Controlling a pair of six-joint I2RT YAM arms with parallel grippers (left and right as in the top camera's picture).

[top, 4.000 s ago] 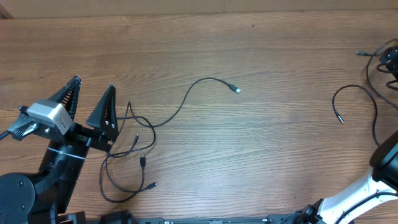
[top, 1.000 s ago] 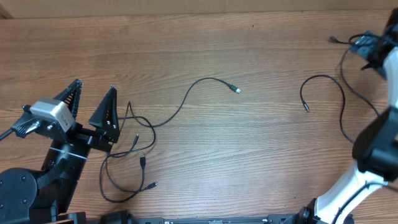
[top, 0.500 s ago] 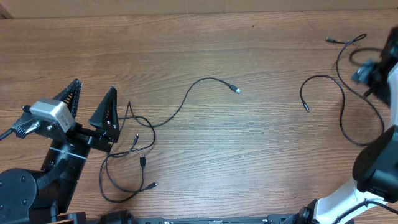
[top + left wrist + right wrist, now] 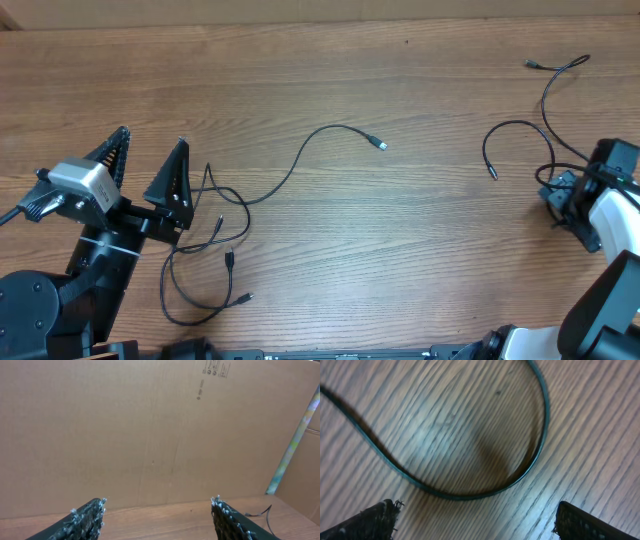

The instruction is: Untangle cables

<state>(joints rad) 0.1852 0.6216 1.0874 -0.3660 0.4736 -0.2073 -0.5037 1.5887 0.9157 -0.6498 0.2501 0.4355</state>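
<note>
A tangle of thin black cables [image 4: 205,245] lies at the left. From it one long cable [image 4: 310,140] arcs toward the middle and ends in a silvery plug [image 4: 381,145]. My left gripper [image 4: 151,138] stands open beside the tangle, raised and pointing at the far wall, with nothing between its fingers [image 4: 93,510]. At the right, one more cable lies loose on the table. My right gripper [image 4: 562,205] hovers open just over its near end. In the right wrist view a cable loop [image 4: 470,495] curves ahead of the open gripper [image 4: 476,516].
The wooden table [image 4: 400,260] carries everything. A cardboard wall [image 4: 150,425] closes the far side. A bit of black cord [image 4: 265,516] shows at the lower right of the left wrist view.
The right arm swung from the far right corner toward the near side, low over the right-hand cable. The left arm has not moved.
</note>
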